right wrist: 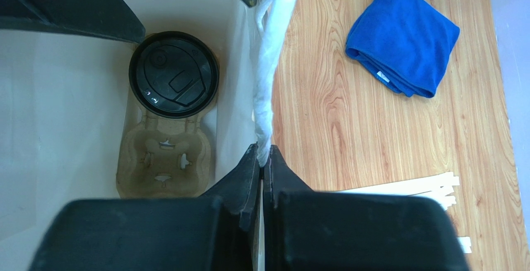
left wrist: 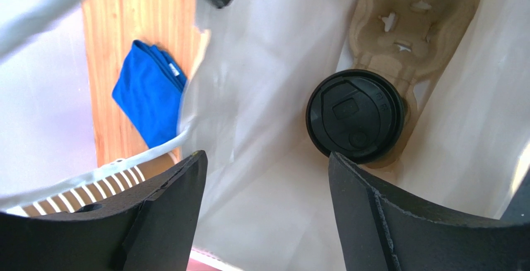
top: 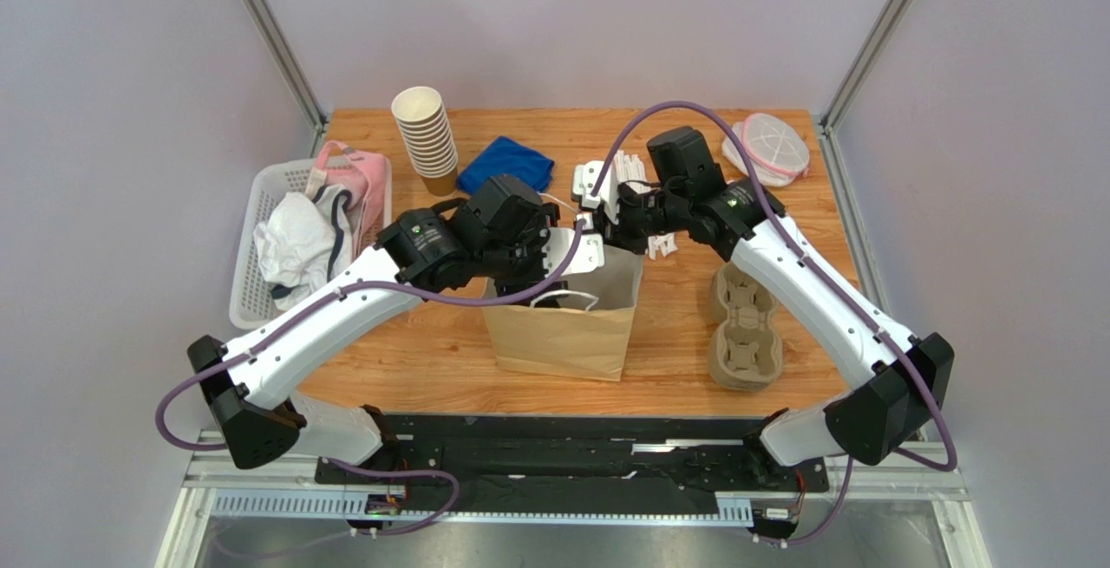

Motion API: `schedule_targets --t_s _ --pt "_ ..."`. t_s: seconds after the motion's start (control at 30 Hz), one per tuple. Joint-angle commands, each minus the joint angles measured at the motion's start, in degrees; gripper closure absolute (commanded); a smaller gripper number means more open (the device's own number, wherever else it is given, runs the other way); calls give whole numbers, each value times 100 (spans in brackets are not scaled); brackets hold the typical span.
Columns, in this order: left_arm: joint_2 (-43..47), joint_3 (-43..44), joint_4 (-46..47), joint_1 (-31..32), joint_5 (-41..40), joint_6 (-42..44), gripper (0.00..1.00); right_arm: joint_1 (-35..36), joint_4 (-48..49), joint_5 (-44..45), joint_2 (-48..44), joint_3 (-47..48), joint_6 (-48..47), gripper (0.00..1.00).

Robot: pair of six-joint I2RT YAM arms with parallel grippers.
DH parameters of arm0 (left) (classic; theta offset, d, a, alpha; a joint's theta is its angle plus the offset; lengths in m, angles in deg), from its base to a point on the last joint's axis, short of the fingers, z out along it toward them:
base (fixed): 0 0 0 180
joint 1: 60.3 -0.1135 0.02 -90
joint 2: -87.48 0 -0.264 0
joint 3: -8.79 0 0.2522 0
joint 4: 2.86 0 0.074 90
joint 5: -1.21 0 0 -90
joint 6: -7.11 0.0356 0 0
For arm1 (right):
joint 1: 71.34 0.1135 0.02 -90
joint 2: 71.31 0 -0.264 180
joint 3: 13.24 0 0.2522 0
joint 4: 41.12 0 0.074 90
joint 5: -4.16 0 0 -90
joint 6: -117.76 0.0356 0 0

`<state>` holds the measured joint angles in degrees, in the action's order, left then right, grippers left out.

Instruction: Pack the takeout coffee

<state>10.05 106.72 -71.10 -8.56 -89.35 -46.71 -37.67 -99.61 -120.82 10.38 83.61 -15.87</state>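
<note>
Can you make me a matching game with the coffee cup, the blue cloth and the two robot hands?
Things:
1. takeout coffee
2. blue cloth
3. right gripper
4. left gripper

Matches:
A. open wide
B. lying on the wooden table
C. pinching the paper bag by its edge
D. sitting in the cup carrier inside the bag

Pairs: 1-D, 2-B, 3-C, 4-A

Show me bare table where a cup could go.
Bare wood: between the white basket and the paper bag, and between the bag and the carrier stack. Crowded behind the bag: left arm, right arm, blue cloth, cup stack.
</note>
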Motion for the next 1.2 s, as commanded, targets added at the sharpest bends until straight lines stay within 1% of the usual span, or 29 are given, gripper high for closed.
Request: schedule_targets --t_s 0.0,0.17,0.33,0.5,0.57,0.67,0.77,0.8,0.87,0.9,0.97,1.0,1.03,1.17 --pt "307 425 -71 -42 -85 -349 21 61 368 -53 -153 -56 -180 100" --pt "255 970 -387 -182 -32 -700 21 69 421 -88 -48 -3 -198 100" --pt "202 1567 -668 -314 -32 -867 22 122 421 -88 40 137 -207 100" --pt "79 2279 -994 -656 196 -1218 22 149 395 -79 294 383 -189 100" --pt "88 2385 -1047 -771 249 -1289 23 149 386 -70 409 497 -137 99" --pt "9 2587 -1144 -1034 310 -1465 23 157 246 -53 558 786 -66 91" --pt "-140 2772 -1258 -1298 293 -1658 21 175 88 -35 664 1077 39 74" --pt "-184 2868 -1276 -1490 337 -1728 20 175 52 -26 690 1130 83 63" --pt "-307 2974 -1355 -1719 521 -1982 19 184 -27 0 734 1235 145 56" --pt "-360 3123 -1390 -1938 600 -2071 18 184 -36 26 760 1332 241 52" --pt "-483 3282 -1478 -2141 793 -2168 16 184 -36 79 778 1438 347 49" --pt "-501 3404 -1478 -2325 846 -2273 15 184 -36 88 787 1569 408 45" --pt "-510 3440 -1434 -2397 890 -2317 11 175 -27 88 778 1631 513 43" --pt "-536 3484 -1320 -2739 1014 -2581 5 175 -36 53 778 2026 813 38"
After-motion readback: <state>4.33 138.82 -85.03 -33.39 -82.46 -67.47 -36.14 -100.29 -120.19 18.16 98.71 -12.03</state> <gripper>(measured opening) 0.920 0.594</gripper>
